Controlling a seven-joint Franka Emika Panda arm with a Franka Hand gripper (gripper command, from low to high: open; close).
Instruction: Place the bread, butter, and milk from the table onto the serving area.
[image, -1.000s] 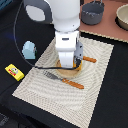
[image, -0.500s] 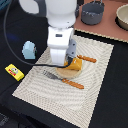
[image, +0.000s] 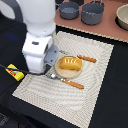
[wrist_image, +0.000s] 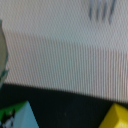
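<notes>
Resting on the round plate, the bread is seen on the serving area. The butter lies off the mat's edge, well apart from the plate. The milk is glimpsed by the wrist camera. The jaws are spread wide.

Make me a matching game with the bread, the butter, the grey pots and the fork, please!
Things:
1. bread
2. butter
3. grey pots
4. fork

Places:
A. on the dark table, off the mat
B. on the pinkish board
C. on the round plate
D. on the striped mat, beside the plate

Pairs: 1-C, 2-A, 3-B, 4-D
</notes>
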